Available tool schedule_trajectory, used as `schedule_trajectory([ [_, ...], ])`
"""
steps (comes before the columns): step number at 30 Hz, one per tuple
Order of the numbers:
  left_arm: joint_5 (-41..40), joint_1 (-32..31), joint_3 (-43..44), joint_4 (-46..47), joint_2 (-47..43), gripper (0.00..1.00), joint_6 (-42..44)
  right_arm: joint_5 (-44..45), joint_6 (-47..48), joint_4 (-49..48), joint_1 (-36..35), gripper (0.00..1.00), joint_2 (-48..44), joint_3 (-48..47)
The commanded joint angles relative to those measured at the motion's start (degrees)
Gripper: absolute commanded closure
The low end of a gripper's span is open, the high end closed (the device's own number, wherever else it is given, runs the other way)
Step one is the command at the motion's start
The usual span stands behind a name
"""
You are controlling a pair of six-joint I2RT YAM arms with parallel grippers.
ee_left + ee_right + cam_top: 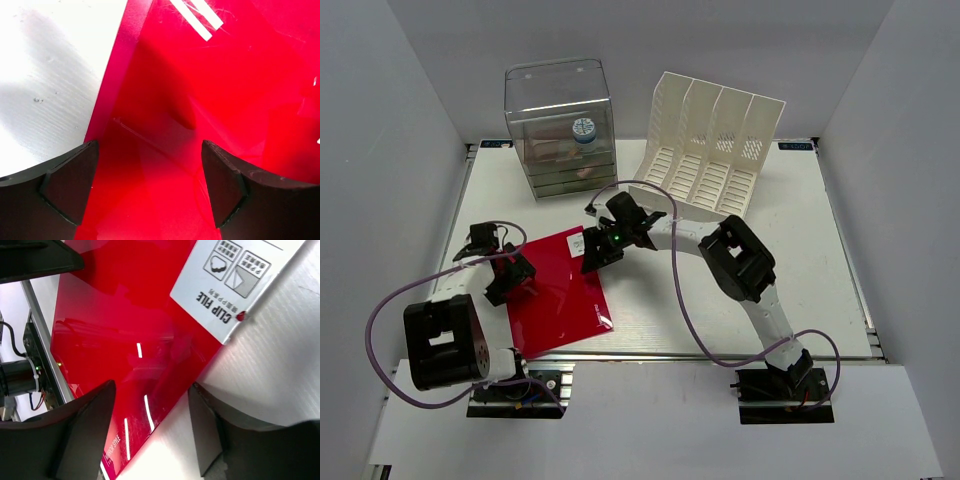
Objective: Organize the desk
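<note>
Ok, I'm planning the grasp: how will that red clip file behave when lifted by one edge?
The red clip file looks thin and flat, so it will probably flex. Its glossy surface likely slips when pinched. Lying flush on the desk, its edge may resist catching.

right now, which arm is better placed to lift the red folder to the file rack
Likely right. The right tool straddles the red folder's edge by its label and sits nearer the file rack than the left tool.
</note>
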State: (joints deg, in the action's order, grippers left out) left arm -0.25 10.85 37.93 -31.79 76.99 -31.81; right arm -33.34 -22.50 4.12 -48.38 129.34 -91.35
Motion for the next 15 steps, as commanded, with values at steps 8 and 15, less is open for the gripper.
schedule_trajectory([
  [8,21.8,-0.4,-4.9,7.2,4.4,0.12,2.1,-6.2,-2.7,-2.3,-1.3,0.47,0.7,0.4],
  [15,27.1,-1.5,-4.3,8.3,7.8,0.14,3.4,-14.4,-4.1,-8.6,-1.3,0.48,-0.8,2.1],
])
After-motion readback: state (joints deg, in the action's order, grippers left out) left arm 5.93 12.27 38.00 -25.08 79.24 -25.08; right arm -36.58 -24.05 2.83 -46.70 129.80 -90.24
